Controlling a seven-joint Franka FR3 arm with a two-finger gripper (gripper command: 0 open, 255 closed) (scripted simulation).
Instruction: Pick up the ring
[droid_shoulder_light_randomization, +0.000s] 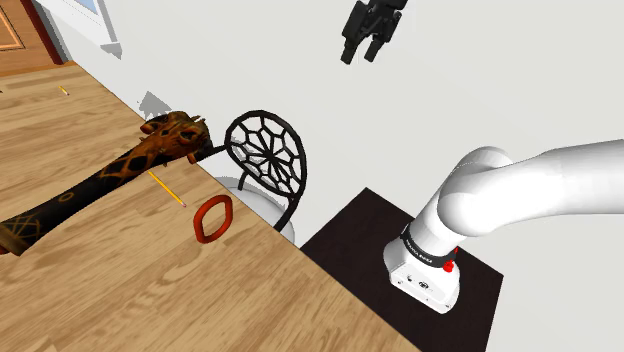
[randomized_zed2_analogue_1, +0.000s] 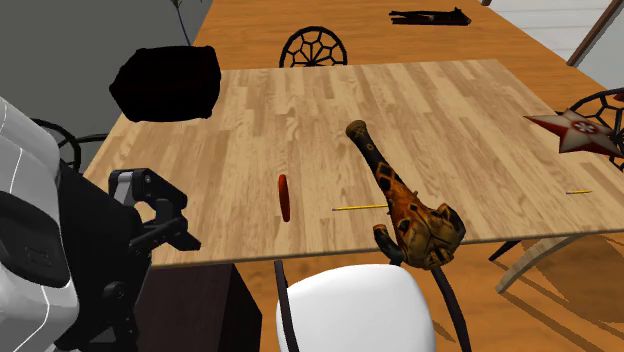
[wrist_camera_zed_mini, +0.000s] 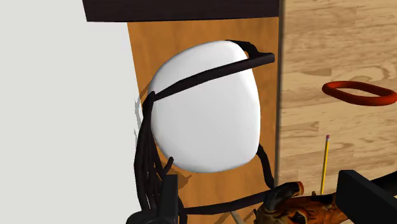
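The red ring (droid_shoulder_light_randomization: 213, 218) lies on the wooden table (droid_shoulder_light_randomization: 120, 290) close to its edge, next to a yellow pencil (droid_shoulder_light_randomization: 167, 188). It also lies near the table's front edge in the second exterior view, ring (randomized_zed2_analogue_1: 284, 197). My black gripper (droid_shoulder_light_randomization: 360, 54) hangs high in the air, off the table and above the chair, well apart from the ring. In the wrist view its fingers (wrist_camera_zed_mini: 366, 194) stand wide apart, open, with nothing held; the ring (wrist_camera_zed_mini: 359, 93) sits off to one side of them. The gripper (randomized_zed2_analogue_1: 178, 228) hovers beside the table's corner.
A brown spotted giraffe toy (droid_shoulder_light_randomization: 100, 180) lies across the table beyond the pencil. A black wire-back chair (droid_shoulder_light_randomization: 265, 155) with a white seat (wrist_camera_zed_mini: 207, 105) stands at the table edge under my hand. A black shape (randomized_zed2_analogue_1: 165, 83) and a star-shaped thing (randomized_zed2_analogue_1: 575, 128) sit at far corners.
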